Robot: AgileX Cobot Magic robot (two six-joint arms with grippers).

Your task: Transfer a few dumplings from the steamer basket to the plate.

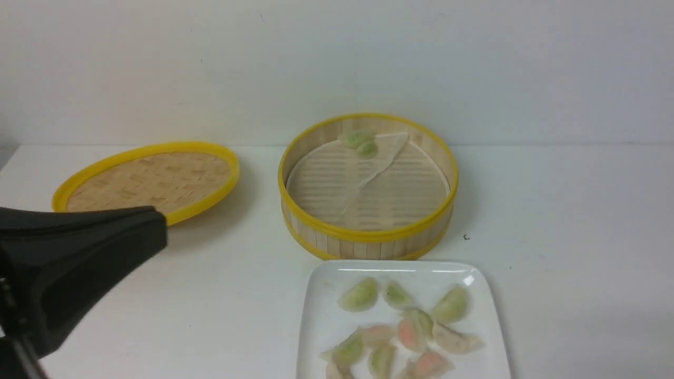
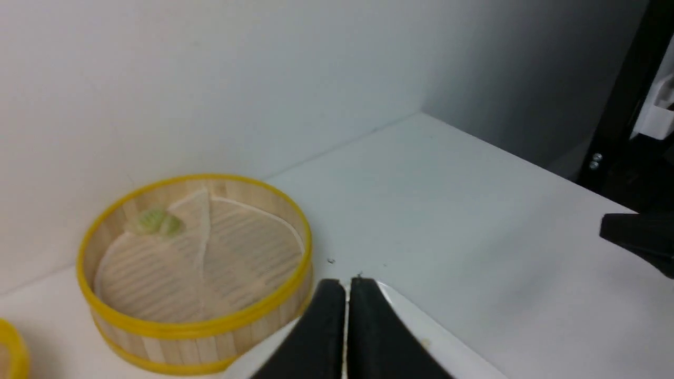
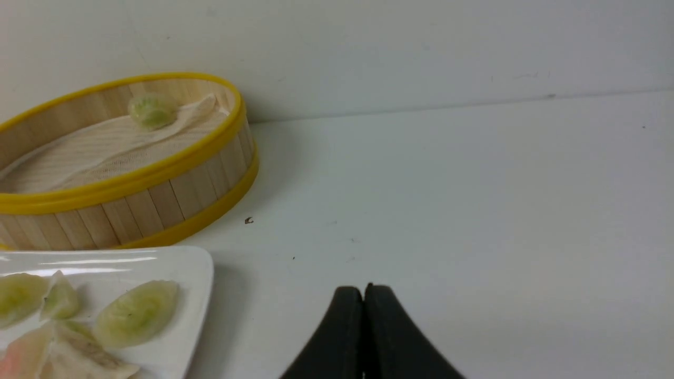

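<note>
The steamer basket (image 1: 368, 235) stands mid-table with its paper liner folded over. Two green dumplings (image 1: 360, 141) lie close together at its far wall, also visible in the wrist views (image 2: 155, 222) (image 3: 151, 111). In front of it, the white plate (image 1: 322, 310) holds several green, pink and whitish dumplings (image 1: 405, 326). My left gripper (image 1: 158, 229) is shut and empty at the near left, well apart from the basket; its wrist view shows the tips (image 2: 346, 284) over the plate's edge (image 2: 442, 339). My right gripper (image 3: 363, 289) is shut and empty above bare table right of the plate (image 3: 197, 273).
The flat woven lid (image 1: 150, 179) lies left of the basket, behind my left gripper. A wall runs close behind the basket. A small dark speck (image 1: 466, 237) sits on the table right of the basket.
</note>
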